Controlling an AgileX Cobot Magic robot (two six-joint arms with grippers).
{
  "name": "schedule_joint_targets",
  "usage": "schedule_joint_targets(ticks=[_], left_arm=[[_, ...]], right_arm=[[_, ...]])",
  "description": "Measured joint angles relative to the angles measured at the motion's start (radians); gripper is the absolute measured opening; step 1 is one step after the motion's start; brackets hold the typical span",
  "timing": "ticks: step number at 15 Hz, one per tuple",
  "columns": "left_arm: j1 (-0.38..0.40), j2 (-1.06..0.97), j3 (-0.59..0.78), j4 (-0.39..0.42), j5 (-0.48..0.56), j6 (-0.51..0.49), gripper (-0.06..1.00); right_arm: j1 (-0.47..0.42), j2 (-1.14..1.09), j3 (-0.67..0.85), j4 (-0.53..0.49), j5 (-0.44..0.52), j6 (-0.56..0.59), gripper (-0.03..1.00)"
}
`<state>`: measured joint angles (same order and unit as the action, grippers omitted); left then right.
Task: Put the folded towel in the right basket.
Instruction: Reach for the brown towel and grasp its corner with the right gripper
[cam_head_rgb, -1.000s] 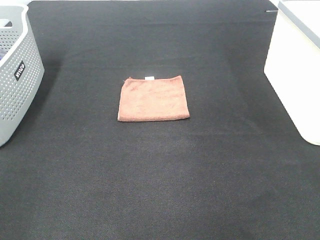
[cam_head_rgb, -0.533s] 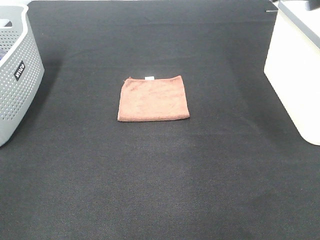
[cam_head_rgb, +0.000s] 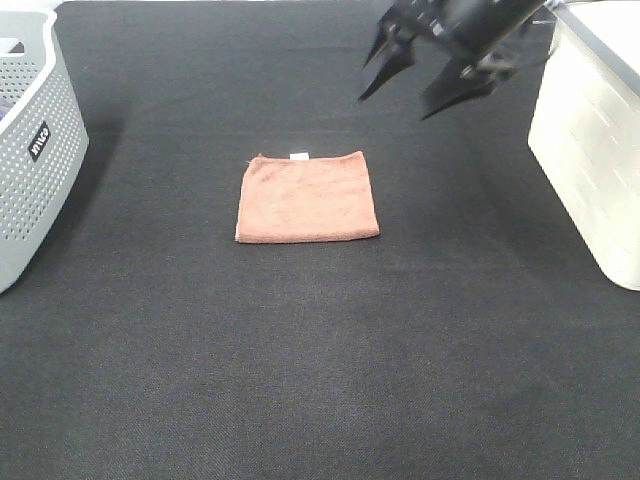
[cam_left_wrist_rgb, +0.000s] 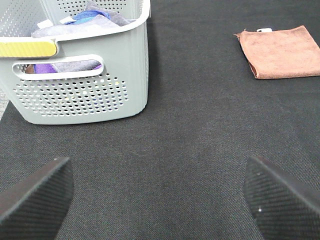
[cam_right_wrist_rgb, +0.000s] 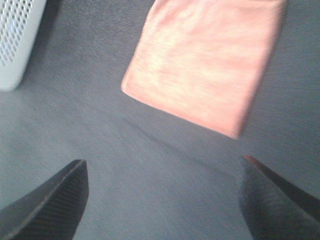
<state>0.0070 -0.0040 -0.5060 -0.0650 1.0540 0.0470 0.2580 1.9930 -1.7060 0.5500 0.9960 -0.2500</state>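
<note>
The folded towel (cam_head_rgb: 307, 197) lies flat in the middle of the black bench (cam_head_rgb: 320, 350). It is reddish-brown and square. It has a small white tag (cam_head_rgb: 298, 156) on its far edge. Nothing is touching it.

The right basket (cam_head_rgb: 590, 150) is the big white bin at the right side of the bench, well apart from the towel. A grey basket (cam_head_rgb: 35, 150) full of little holes stands at the left side. The left wrist view shows some clothes (cam_left_wrist_rgb: 82, 17) inside it.

The right gripper (cam_head_rgb: 395, 105) hangs in the air over the far part of the bench, between the towel and the white bin. Its jaws are spread wide and hold nothing. In its own camera the towel shows just ahead of the jaws, a bit blurry. The left gripper (cam_left_wrist_rgb: 160, 200) is held back, out of the head camera's view. Its jaws are spread wide too, and they are empty.

The towel looks soft, thin and very light. It will not slip much, because the cloth is fuzzy. But it is floppy, so it will droop and could fall open when lifted. I think the best place to pinch is over one edge, on the side near the white bin, deep enough to catch every layer. The jaws must press right down to the bench, as the towel is so flat.
</note>
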Motion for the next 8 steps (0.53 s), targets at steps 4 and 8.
schedule_joint_targets(ticks=[4,8], left_arm=[[0.0,0.0,0.0,0.0,0.0,0.0,0.87],[0.0,0.0,0.0,0.0,0.0,0.0,0.87]], right_arm=[[0.0,0.18,-0.126,0.05,0.029,0.011,0.76],[-0.006,0.399,-0.331,0.063,0.109,0.053,0.76]])
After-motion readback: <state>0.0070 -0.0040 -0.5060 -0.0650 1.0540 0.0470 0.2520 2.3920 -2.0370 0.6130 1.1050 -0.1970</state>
